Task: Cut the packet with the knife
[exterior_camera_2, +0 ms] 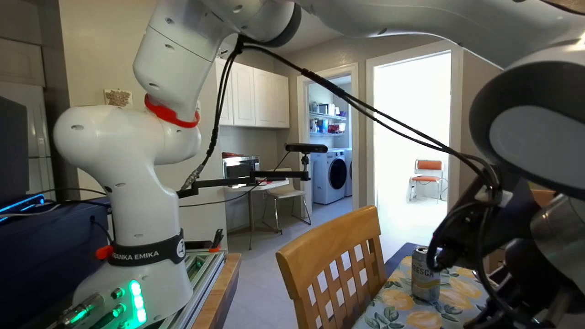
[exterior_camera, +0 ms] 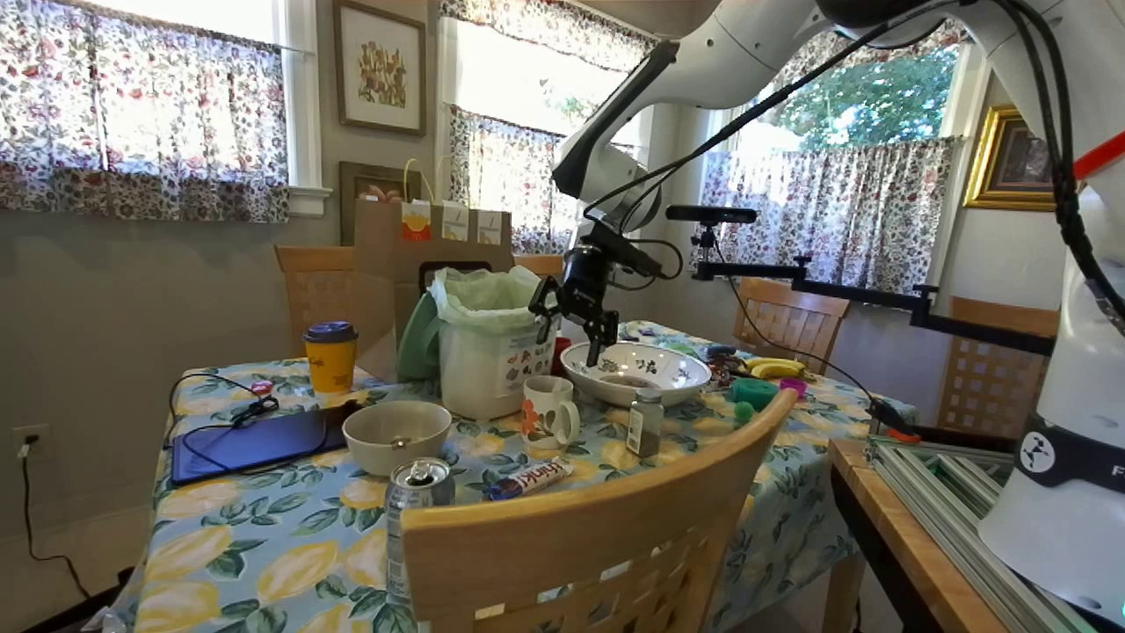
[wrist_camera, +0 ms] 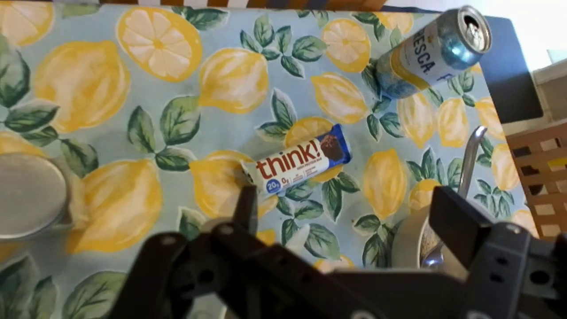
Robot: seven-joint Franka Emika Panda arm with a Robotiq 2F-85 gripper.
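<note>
The packet is a white and blue "think!" bar (wrist_camera: 294, 166) lying flat on the lemon-print tablecloth, seen in the wrist view. It also lies near the chair back in an exterior view (exterior_camera: 532, 479). My gripper (wrist_camera: 347, 195) is open with nothing between its fingers. The packet lies beyond the fingertips, nearer the left finger in the wrist view. In an exterior view my gripper (exterior_camera: 571, 336) hangs above the table by the white bin and the wide bowl. No knife shows in any view.
A small bowl (exterior_camera: 387, 450) holds a metal utensil (wrist_camera: 470, 155). A Fresca can (wrist_camera: 423, 57), a flowered mug (exterior_camera: 540, 418) and a lidded glass jar (exterior_camera: 646, 428) stand near the packet. A white bin (exterior_camera: 483, 378), a wide bowl (exterior_camera: 606, 391) and a chair back (exterior_camera: 606, 527) are obstacles.
</note>
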